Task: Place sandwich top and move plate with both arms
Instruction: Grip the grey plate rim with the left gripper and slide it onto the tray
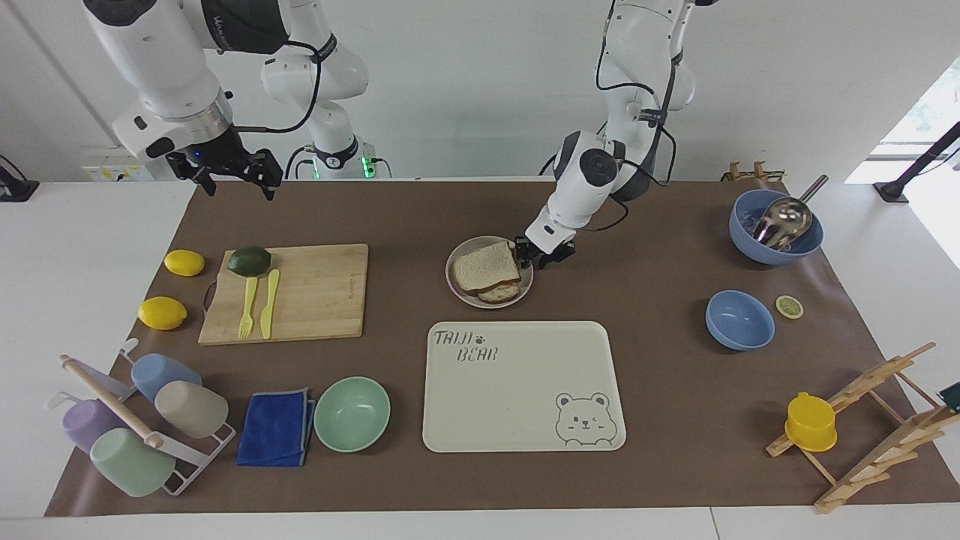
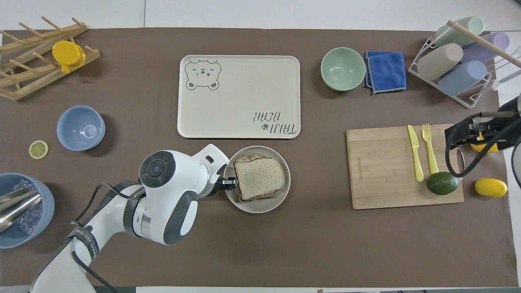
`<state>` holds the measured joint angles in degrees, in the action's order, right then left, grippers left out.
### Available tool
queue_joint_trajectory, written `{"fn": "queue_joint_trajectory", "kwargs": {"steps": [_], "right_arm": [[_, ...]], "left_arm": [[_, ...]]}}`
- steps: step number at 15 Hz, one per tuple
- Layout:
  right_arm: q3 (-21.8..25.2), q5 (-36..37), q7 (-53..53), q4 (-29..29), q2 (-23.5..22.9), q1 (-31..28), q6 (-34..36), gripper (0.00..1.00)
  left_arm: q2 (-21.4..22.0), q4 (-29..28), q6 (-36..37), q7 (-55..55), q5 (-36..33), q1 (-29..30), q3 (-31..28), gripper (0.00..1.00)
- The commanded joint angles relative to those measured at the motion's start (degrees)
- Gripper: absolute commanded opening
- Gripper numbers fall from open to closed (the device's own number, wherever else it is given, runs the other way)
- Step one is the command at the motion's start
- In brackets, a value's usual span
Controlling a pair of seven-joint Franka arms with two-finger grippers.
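Now my left hand [image 1: 534, 253] sits low at the rim of the plate [image 1: 461, 292], its closure unclear, the sandwich top [image 1: 486, 266] lies on the stack there, and my right hand [image 1: 229, 174] waits wide open, raised near the cutting board [image 1: 315, 296].

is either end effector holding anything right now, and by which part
Left end effector is at the round beige plate rim; a grip cannot be told. Right end effector holds nothing.

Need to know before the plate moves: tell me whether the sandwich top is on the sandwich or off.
On. The sandwich top lies flat over the lower slice, inside the plate.
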<state>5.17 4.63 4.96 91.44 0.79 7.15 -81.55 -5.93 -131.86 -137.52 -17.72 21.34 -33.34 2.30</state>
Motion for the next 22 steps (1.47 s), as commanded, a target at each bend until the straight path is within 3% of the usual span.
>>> {"fn": "queue_joint_trajectory", "kwargs": {"steps": [1,5,10,14,19,22], "right_arm": [[1.42,-1.55,-1.80,0.49,0.36,0.50,-0.28,1.00],[1.42,-1.55,-2.76,0.76,0.62,0.41,-0.27,1.00],[1.59,-1.46,-5.04,0.58,0.62,0.15,-0.80,1.00],[1.68,-1.55,-5.66,0.49,0.80,0.06,-0.89,1.00],[1.24,-1.11,-5.49,0.32,0.71,0.67,-1.07,1.00],[1.15,-1.73,-5.05,0.32,0.79,0.59,-1.95,1.00]], "left_arm": [[0.21,-1.03,-1.61,-0.39,1.60,-1.28,-0.81,0.24],[0.21,-1.03,-1.52,-0.39,1.69,-1.20,-0.81,0.00],[1.09,1.67,2.67,0.14,1.60,2.04,-0.81,0.00],[-0.57,15.63,17.09,0.40,1.60,8.28,-0.90,0.00],[-7.85,26.72,17.81,0.23,2.65,12.95,-0.90,0.00],[-15.84,36.28,18.16,0.23,2.57,13.83,-0.99,0.00]]}}
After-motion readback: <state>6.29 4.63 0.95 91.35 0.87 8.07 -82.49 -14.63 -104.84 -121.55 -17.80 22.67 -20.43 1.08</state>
